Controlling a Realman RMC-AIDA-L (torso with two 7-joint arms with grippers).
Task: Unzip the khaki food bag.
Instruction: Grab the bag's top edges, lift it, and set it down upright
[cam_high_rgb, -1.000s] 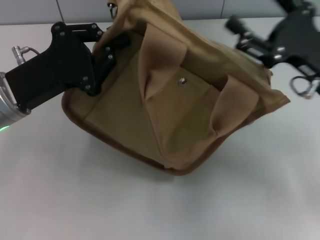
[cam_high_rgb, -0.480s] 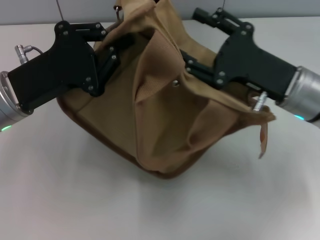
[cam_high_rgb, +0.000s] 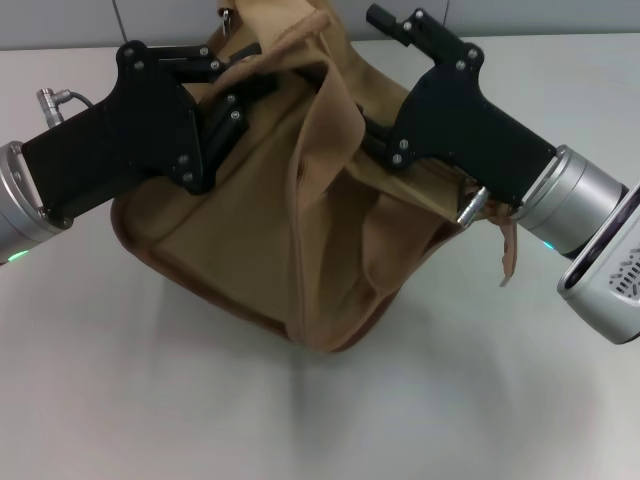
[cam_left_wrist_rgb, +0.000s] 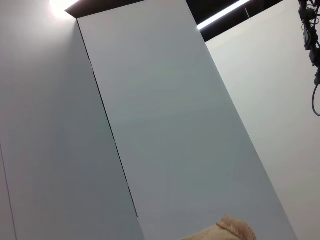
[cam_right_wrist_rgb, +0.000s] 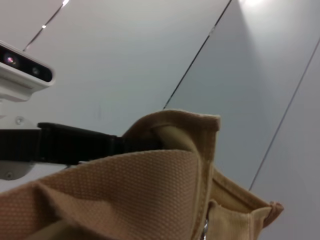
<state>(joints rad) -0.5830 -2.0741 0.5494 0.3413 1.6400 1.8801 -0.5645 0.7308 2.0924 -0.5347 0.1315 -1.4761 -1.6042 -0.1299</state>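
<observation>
Tan canvas, coarse-woven and crumpled, makes up the khaki food bag (cam_high_rgb: 300, 230), which sits tipped on the white table (cam_high_rgb: 200, 420) between the two arms, its boxy body creased into deep folds with darker piping along the bottom edge. On the left, the left gripper (cam_high_rgb: 235, 100), matt black and angular with small screw heads, presses into the bag's upper left corner; its fingers sit buried in the cloth, clamped on a fold of it. A broad webbing handle (cam_high_rgb: 325, 130) runs down the middle of the front. On the right, the right gripper (cam_high_rgb: 372, 140) is pushed into the fabric at the bag's far upper right, its fingers wide open, but I cannot tell whether they are moving. Compared with half a second ago, that right arm has come nearer and lower, and the metal snap is now hidden.
</observation>
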